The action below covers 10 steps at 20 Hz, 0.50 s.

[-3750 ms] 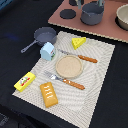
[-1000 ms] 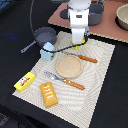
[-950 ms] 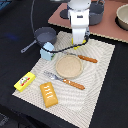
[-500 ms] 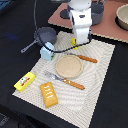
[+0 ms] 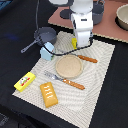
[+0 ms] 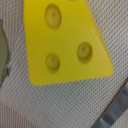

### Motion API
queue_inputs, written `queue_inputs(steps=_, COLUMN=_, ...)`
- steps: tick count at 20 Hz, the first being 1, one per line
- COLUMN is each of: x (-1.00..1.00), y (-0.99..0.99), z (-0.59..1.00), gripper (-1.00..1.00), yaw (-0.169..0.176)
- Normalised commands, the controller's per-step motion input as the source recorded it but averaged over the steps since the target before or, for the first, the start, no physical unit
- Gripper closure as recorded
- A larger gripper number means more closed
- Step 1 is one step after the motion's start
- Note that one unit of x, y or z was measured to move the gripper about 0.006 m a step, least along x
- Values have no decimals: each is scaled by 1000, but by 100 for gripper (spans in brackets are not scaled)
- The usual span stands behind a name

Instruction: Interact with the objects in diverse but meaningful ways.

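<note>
On a pale woven placemat (image 5: 100,80), centre of the exterior view, lies a round tan plate (image 5: 68,66) with nothing on it. An orange-handled knife (image 5: 87,59) sits just beside the plate toward the exterior view's right, and an orange-handled fork (image 5: 64,80) lies along its near edge. At the mat's far corner on the exterior view's left stands a grey long-handled saucepan (image 5: 44,36); whether it holds anything cannot be told. A small light blue carton (image 5: 47,51) stands just beside the pan, nearer the plate. A yellow red-labelled box (image 5: 24,81) rests at the mat's near edge on the exterior view's left, with an orange-brown scored bread block (image 5: 49,94) close by.

The white arm hangs low over the mat beyond the plate, hiding most of a yellow holed cheese wedge (image 6: 67,40), which fills the wrist view and lies flat on the weave. The gripper is wide open and grasps nothing.
</note>
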Motion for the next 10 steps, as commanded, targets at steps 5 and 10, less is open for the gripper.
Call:
queue_inputs(steps=5, x=235, y=107, z=-82, gripper=-100, yaw=0)
queue_inputs(steps=10, x=80, y=79, z=-10, gripper=-100, yaw=7)
